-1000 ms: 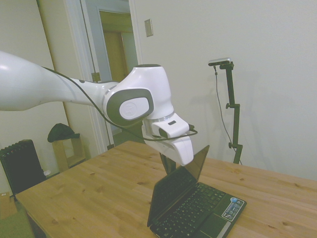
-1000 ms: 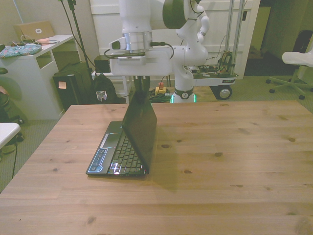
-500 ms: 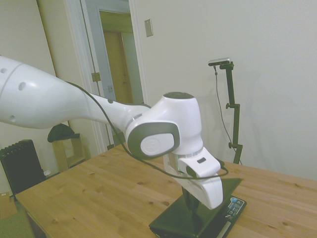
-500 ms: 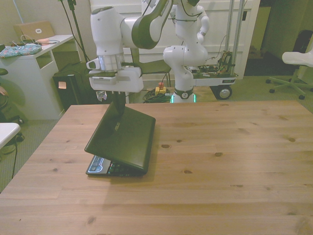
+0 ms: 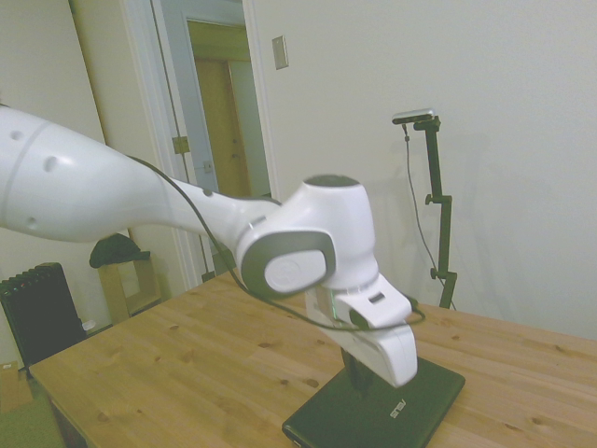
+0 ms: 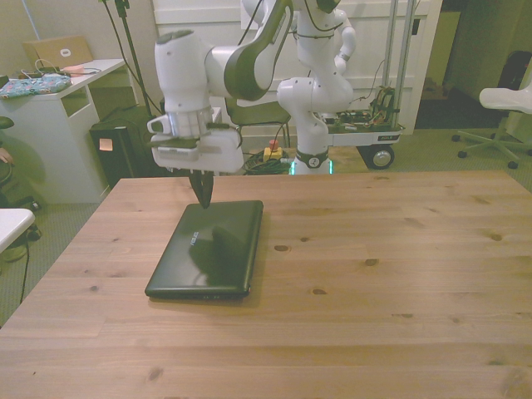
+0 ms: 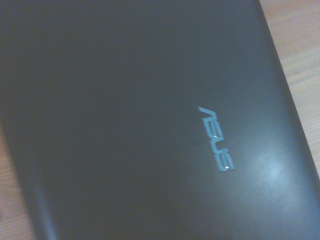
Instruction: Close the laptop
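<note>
the laptop (image 6: 208,249) lies lid-down and flat at about 9 o'clock of the table (image 6: 399,274), so closing looks done, with the gripper (image 6: 204,198) seemingly pinched together above its lid.

closed laptop (image 6: 208,248) lying flat, bare table (image 6: 391,274) toward the front view's right

Glossy dark laptop (image 6: 206,249), knotty wooden table (image 6: 374,283)

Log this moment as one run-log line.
laptop: lid flat, closed | end effector: fingertips above lid's middle | table: wooden
</note>
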